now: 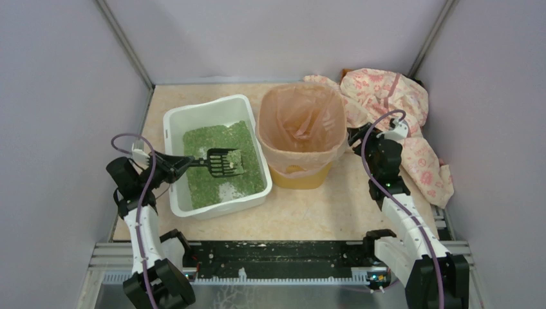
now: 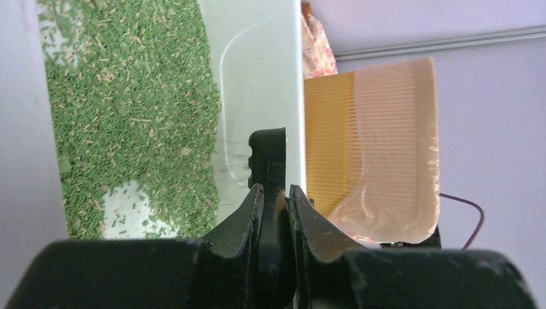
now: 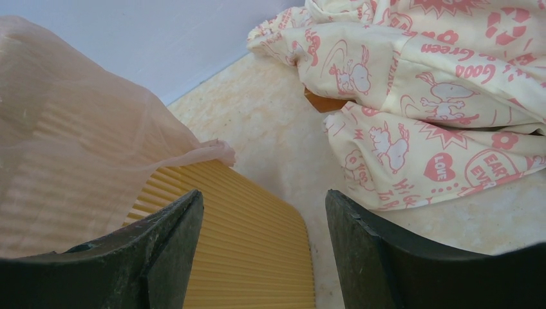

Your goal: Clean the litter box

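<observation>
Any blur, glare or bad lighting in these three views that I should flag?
Top external: even, soft light, only faint shadows by the litter box and bin; sharp throughout. Left wrist: the left gripper, shut on the scoop handle, is dark and soft near the lens; the litter is crisp. Right wrist: the open right gripper is underexposed, the printed cloth is sharp; no glare.

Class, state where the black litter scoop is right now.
In the top view the scoop is left of centre, over the green litter in the white litter box, its handle clamped by the left gripper; the bagged bin stands to its right.
</observation>
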`<action>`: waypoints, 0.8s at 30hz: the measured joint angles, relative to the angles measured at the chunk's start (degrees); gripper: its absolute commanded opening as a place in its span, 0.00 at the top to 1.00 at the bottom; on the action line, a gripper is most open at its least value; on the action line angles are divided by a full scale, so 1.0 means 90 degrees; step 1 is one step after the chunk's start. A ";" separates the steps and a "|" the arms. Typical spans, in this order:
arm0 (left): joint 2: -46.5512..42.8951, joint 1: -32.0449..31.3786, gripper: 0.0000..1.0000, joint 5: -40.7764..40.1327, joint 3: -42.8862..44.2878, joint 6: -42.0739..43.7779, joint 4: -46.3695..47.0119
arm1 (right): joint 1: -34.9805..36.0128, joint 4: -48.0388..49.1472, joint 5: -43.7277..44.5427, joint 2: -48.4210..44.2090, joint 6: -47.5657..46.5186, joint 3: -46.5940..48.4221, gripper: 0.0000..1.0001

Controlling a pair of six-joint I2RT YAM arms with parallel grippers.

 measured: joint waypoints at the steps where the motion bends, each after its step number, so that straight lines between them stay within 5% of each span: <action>1: -0.0010 0.0041 1.00 0.0075 -0.0029 -0.0097 0.0168 | 0.0000 0.0000 0.0002 0.0002 -0.0015 0.0000 0.30; 7: -0.0015 0.0352 1.00 0.0372 -0.0138 -0.0741 0.1052 | 0.0000 -0.0051 0.0012 0.0002 -0.0107 0.0000 0.30; 13: -0.0046 0.0600 1.00 0.0442 -0.1001 -0.2193 0.2994 | 0.0000 -0.0138 0.0049 0.0002 -0.0175 0.0000 0.30; 24: -0.0338 0.0848 1.00 0.0279 -0.0993 -0.2574 0.3376 | 0.0000 -0.0146 0.0046 0.0005 -0.0182 0.0002 0.30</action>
